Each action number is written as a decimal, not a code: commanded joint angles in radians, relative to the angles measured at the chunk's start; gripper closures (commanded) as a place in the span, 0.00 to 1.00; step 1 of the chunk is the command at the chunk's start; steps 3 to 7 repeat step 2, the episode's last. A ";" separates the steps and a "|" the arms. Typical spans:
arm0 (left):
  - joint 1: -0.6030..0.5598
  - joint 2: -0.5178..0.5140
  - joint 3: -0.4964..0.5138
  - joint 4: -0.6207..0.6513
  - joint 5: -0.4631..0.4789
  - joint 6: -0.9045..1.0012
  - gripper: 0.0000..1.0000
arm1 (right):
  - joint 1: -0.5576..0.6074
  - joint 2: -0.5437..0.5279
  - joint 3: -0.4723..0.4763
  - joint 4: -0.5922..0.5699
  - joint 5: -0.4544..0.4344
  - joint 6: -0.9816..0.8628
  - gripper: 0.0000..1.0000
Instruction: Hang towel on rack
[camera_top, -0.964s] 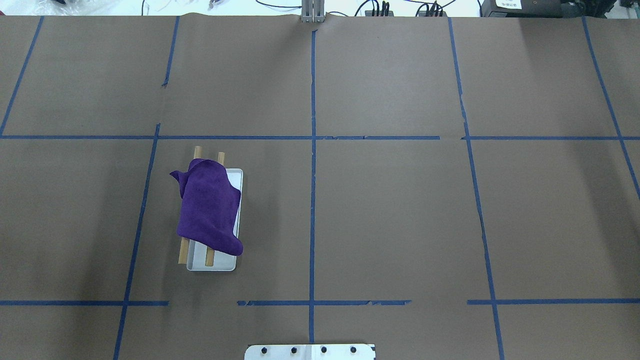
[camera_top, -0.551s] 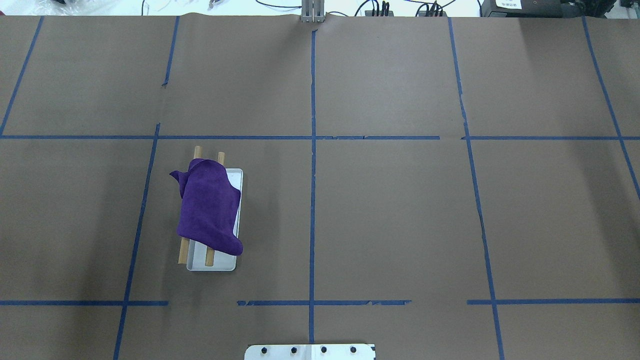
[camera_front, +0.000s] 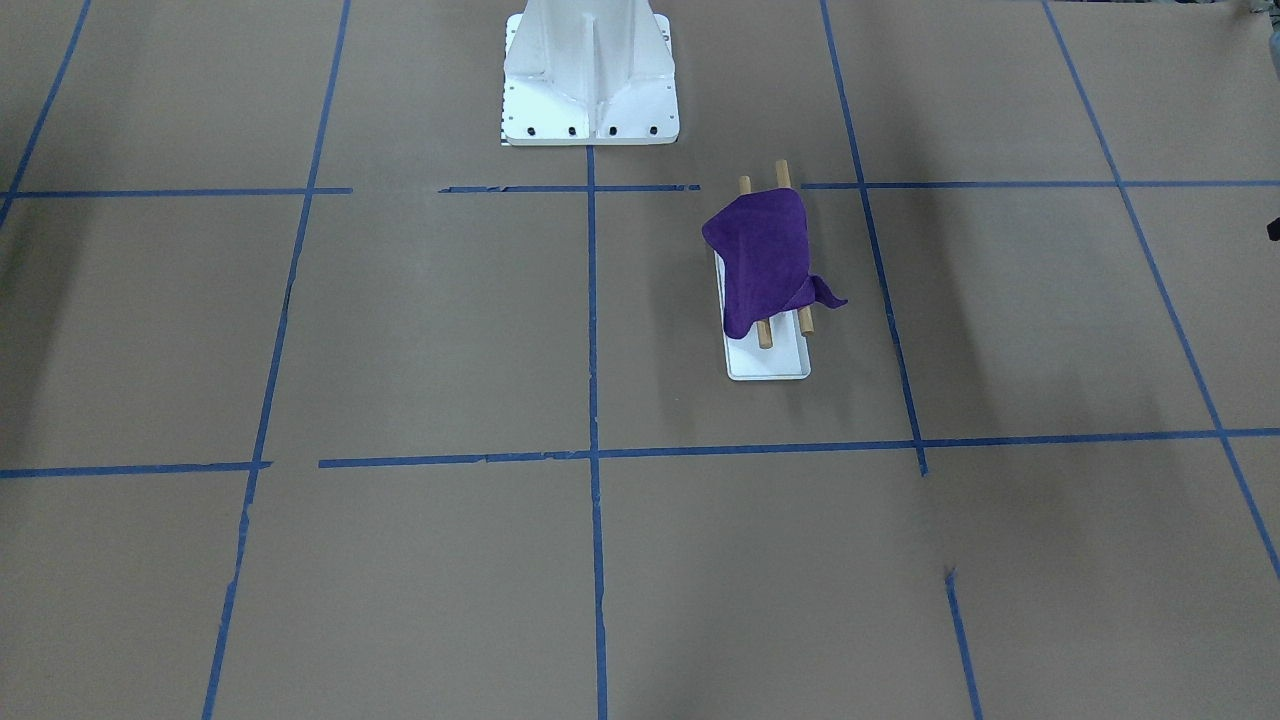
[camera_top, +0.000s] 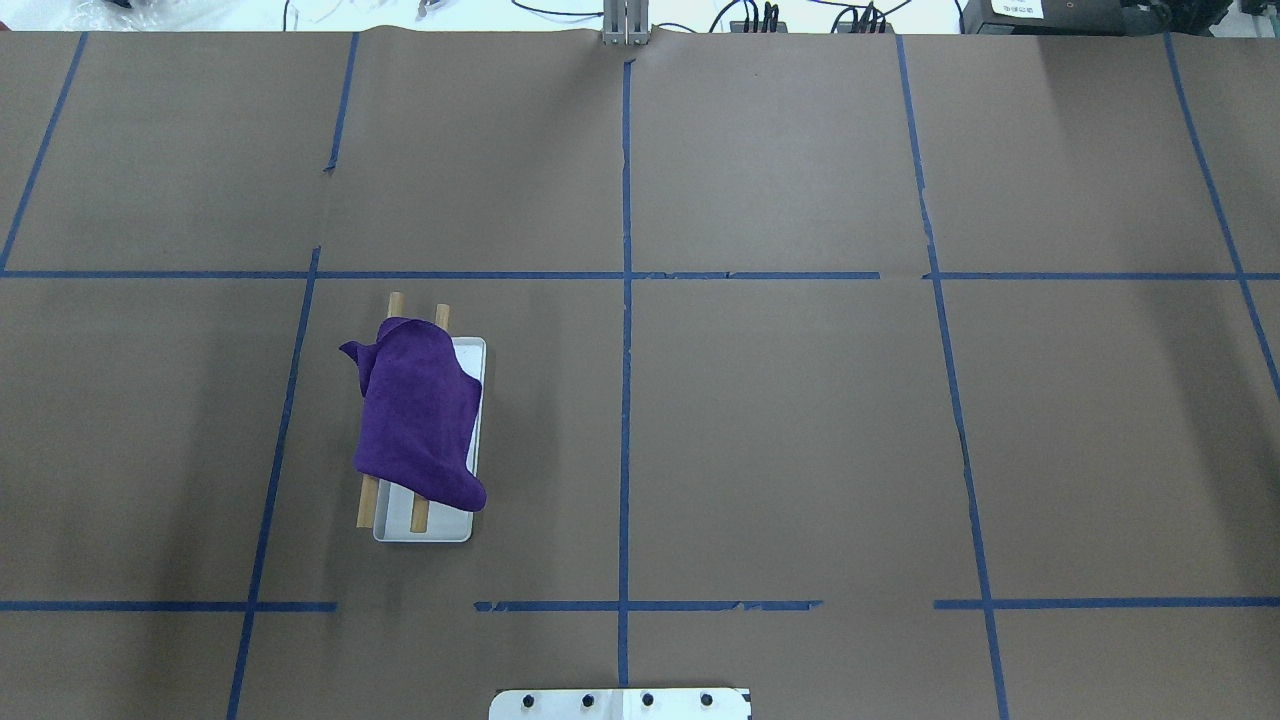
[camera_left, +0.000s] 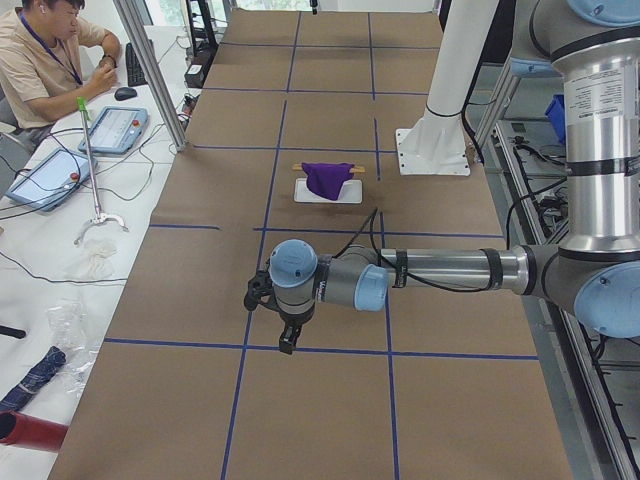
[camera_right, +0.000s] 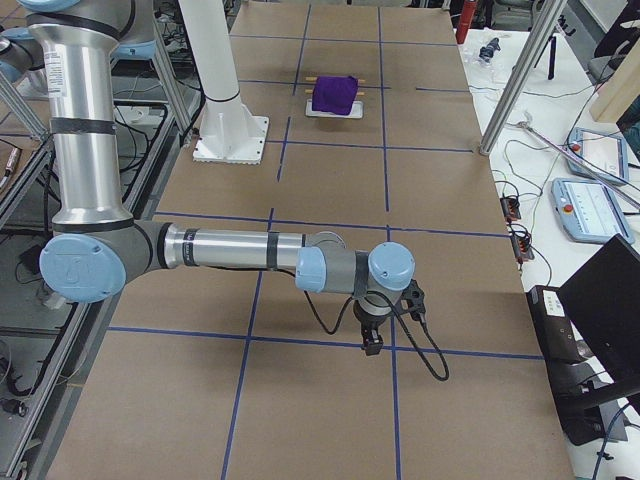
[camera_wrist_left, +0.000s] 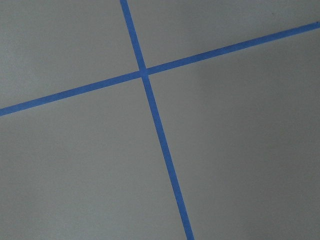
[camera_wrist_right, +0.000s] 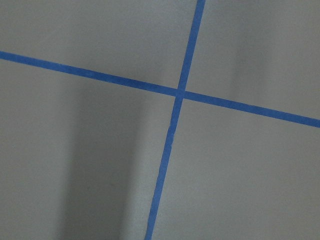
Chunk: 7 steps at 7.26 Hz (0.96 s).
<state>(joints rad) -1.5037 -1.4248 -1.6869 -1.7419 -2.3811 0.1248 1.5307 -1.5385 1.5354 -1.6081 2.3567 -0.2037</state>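
I log one rack (camera_top: 440, 528): a shallow white base on my left half of the table (camera_top: 800, 450). Two wooden dowels (camera_top: 366, 508) sit above it, their ends showing. One purple towel (camera_top: 418, 412) is draped over both dowels, with a corner overhanging the base. Left gripper (camera_left: 288, 338) and right gripper (camera_right: 372, 342) each hover near the table's ends, well apart from the rack. I cannot tell whether either claw is spread or pressed together.

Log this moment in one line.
towel: draped across dowels of rack | left gripper: far from rack, state unclear | right gripper: far from rack, state unclear | hang: looks done
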 joint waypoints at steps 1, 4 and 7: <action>0.000 -0.016 -0.002 -0.002 0.000 -0.002 0.00 | 0.000 0.004 0.006 0.001 0.003 0.000 0.00; 0.000 -0.017 -0.007 -0.001 0.003 -0.001 0.00 | 0.000 0.004 -0.003 0.001 0.003 -0.002 0.00; 0.000 -0.017 -0.007 -0.001 0.003 -0.001 0.00 | 0.000 0.004 -0.003 0.001 0.003 -0.002 0.00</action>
